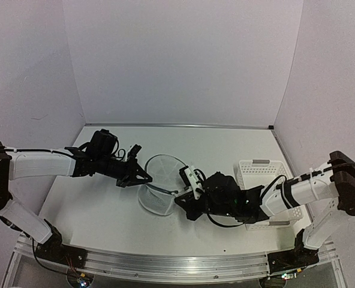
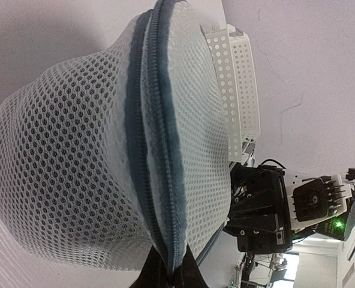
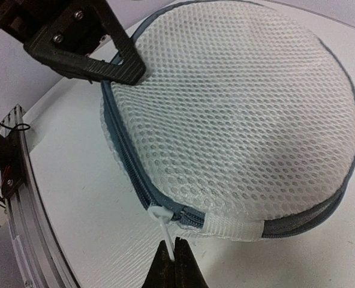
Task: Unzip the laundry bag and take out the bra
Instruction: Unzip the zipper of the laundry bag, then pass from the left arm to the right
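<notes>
Laundry bag [image 1: 161, 180] sits mid-way across the desk [image 1: 87, 204], its zipper apparently undone. The left tool [image 1: 143, 176] pinches the bag's seam at 9 o'clock. The right tool [image 3: 170, 264], at 4 o'clock, is clamped on the zipper pull [image 3: 161, 217]. Unzipping looks about done; next, let go of the pull and take hold of the bag's lid to open it.

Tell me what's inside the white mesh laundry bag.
Nothing can be made out inside the round white mesh laundry bag: its blue-grey zipper looks undone, but its edges lie close together, and only pale mesh shows. Whatever it holds is covered; no dark fabric shows through.
</notes>
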Available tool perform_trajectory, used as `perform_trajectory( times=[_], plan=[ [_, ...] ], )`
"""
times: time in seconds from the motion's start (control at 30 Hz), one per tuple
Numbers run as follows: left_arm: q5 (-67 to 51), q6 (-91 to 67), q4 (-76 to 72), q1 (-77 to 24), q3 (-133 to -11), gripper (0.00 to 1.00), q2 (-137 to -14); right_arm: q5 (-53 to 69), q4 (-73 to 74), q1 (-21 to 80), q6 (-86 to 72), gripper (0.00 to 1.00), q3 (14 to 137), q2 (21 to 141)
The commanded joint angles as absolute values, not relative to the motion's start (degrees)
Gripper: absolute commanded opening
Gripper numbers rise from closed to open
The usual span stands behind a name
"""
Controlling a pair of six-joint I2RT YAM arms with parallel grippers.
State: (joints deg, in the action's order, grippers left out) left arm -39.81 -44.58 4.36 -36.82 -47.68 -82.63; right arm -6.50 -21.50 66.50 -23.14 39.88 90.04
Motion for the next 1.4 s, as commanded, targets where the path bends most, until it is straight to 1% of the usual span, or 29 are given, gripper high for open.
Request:
perform_trajectory(
  times=[0.0,0.07,0.17,0.23,0.37,0.47,0.57,0.77,0.87,1.07,1.37],
  plan=[
    [-37.5,-41.8,4.5,-36.1,-49.6,0.00,-82.2,-1.1,-22.5,65.5,-21.2,0.09,38.2,88.9],
    [-37.4,-41.5,4.5,-36.1,-49.3,0.00,-82.2,-0.5,-22.6,65.5,-20.6,0.17,37.9,88.1],
    [-37.5,-41.0,4.4,-36.3,-49.3,0.00,-82.1,1.1,-21.7,65.5,-19.4,0.35,37.8,86.6],
    [-37.9,-40.4,4.4,-36.2,-49.5,0.00,-81.9,1.0,-20.7,65.4,-18.7,0.42,37.6,85.0],
    [-38.9,-38.6,4.4,-36.3,-49.7,0.00,-81.3,0.3,-18.2,63.8,-18.4,0.49,37.1,80.4],
    [-39.3,-36.8,4.0,-36.4,-49.6,0.00,-80.5,0.4,-15.5,61.3,-18.8,0.52,37.2,77.0],
    [-40.7,-35.4,2.2,-36.6,-48.9,0.00,-79.9,1.0,-13.4,58.6,-19.0,0.58,37.4,73.8],
    [-43.8,-33.7,-2.8,-36.7,-47.3,0.00,-78.9,4.1,-9.2,54.4,-19.5,0.69,40.2,71.7],
    [-45.3,-32.3,-4.5,-36.7,-46.7,0.00,-78.3,7.4,-8.7,52.0,-20.7,0.71,41.2,72.4],
    [-48.2,-30.5,-7.2,-36.7,-45.6,0.00,-78.8,16.1,-9.0,47.8,-22.8,0.73,44.5,77.3],
    [-51.0,-28.8,-8.7,-37.0,-44.7,0.00,-78.5,21.8,-12.3,45.3,-25.6,0.73,48.7,86.0]
  ],
)
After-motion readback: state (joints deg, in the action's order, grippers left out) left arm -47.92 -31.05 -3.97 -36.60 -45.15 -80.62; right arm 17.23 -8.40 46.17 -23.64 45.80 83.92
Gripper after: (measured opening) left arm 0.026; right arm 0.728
